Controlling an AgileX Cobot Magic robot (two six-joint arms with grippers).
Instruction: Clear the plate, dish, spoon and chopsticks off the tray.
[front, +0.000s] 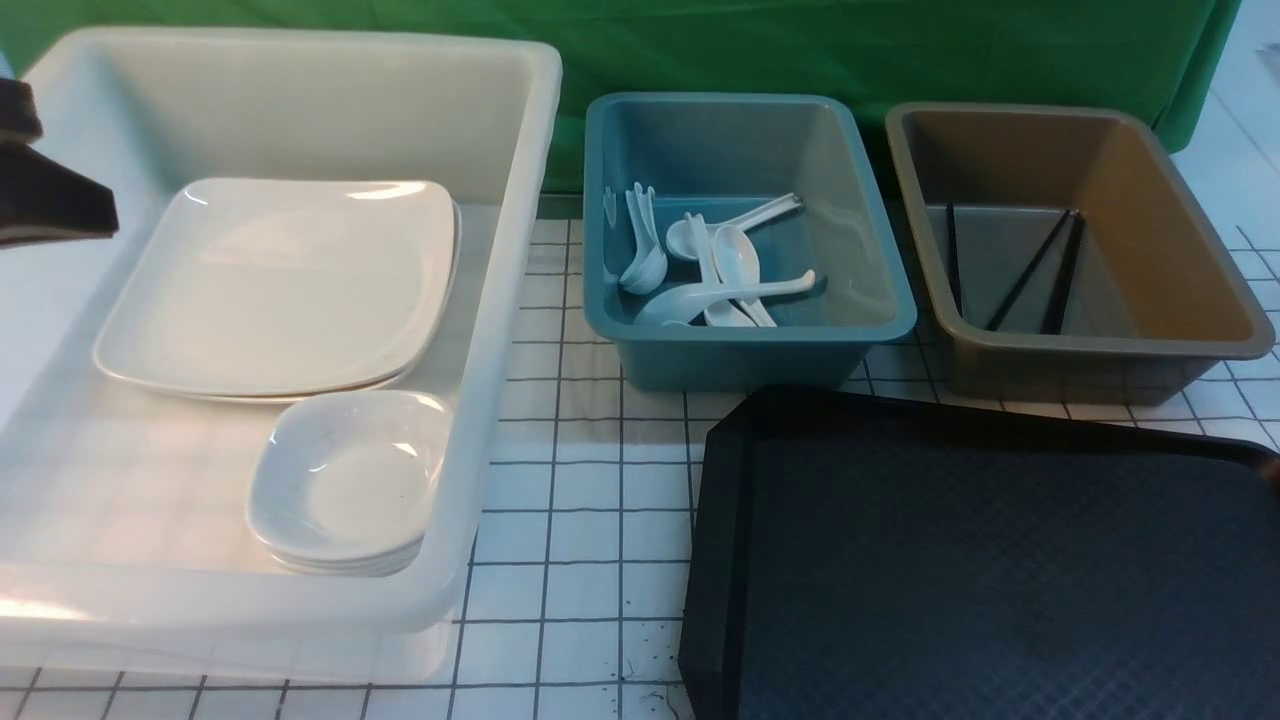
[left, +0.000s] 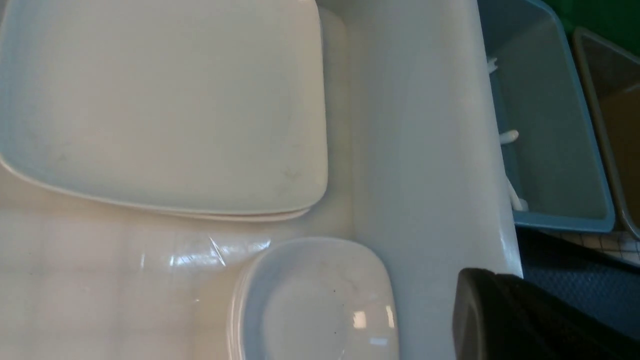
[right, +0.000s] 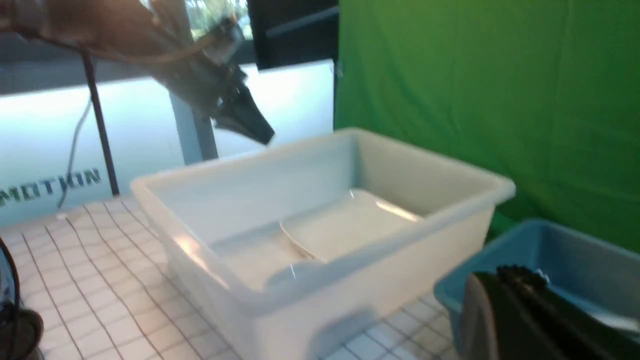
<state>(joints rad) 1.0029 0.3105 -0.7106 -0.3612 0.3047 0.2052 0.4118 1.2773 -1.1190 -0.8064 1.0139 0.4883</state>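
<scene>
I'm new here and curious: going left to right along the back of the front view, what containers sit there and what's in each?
White bin with plates and small dishes → blue bin with white spoons → brown bin with black chopsticks.

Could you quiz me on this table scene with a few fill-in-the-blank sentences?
1. The white spoons lie in the ____ bin.
2. The chopsticks lie in the ____ bin.
3. The stacked plates and small dishes sit inside the large ____ bin.
4. The black tray has ____ lying on it in the front view.

Missing words: blue; brown; white; nothing
</scene>
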